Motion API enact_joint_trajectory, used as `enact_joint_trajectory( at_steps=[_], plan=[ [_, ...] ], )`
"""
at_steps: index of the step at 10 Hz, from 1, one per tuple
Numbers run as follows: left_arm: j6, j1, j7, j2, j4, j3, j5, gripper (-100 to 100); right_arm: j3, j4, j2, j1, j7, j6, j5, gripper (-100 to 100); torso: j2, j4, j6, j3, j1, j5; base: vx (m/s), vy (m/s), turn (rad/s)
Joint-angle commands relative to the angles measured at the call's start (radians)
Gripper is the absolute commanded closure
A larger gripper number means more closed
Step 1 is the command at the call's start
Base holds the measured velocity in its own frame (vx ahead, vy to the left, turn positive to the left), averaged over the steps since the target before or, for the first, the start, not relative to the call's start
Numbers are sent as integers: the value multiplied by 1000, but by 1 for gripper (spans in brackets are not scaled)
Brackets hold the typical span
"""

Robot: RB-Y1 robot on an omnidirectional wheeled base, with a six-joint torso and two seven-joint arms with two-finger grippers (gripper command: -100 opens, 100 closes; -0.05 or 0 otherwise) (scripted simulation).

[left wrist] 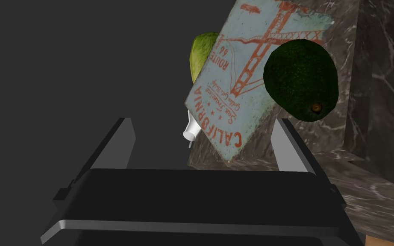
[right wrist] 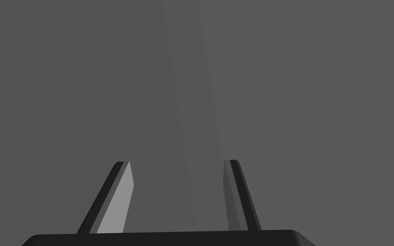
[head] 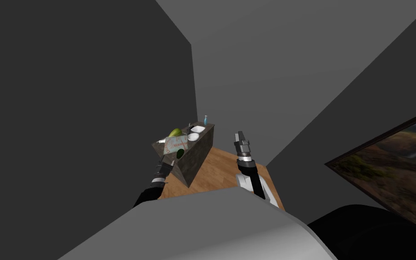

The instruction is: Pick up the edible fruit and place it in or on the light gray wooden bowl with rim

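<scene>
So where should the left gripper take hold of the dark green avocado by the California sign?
Probably across the avocado's wide middle, pressing its rounded flanks, clear of the stem nub. It lies on the marble counter at the sign's edge, so come from above. The open left gripper is aimed beside it and needs shifting first.
</scene>
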Motion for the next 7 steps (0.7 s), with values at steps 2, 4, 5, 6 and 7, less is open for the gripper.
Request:
enact_joint_trajectory(
  at_steps=[2, 4, 5, 6, 7],
  plan=[
    [32, -4, 45, 3, 61, -3, 39, -100, 0, 0, 0, 0, 0, 0, 0, 0, 0, 0, 0, 0, 0, 0, 33, -24, 15],
    [46, -18, 59, 4, 99, -2, 61, -100, 0, 0, 0, 0, 0, 0, 0, 0, 0, 0, 0, 0, -1, 0, 27, -23, 1],
    [53, -32, 62, 3, 126, 0, 74, -100, 0, 0, 0, 0, 0, 0, 0, 0, 0, 0, 0, 0, 0, 0, 17, -16, -3],
    [56, -40, 62, 1, 139, 2, 81, -100, 0, 0, 0, 0, 0, 0, 0, 0, 1, 0, 0, 0, 0, 0, 14, -10, 0],
    [62, -58, 58, -3, 167, 5, 93, -100, 0, 0, 0, 0, 0, 0, 0, 0, 1, 0, 0, 0, 0, 0, 10, -5, 0]
  ],
)
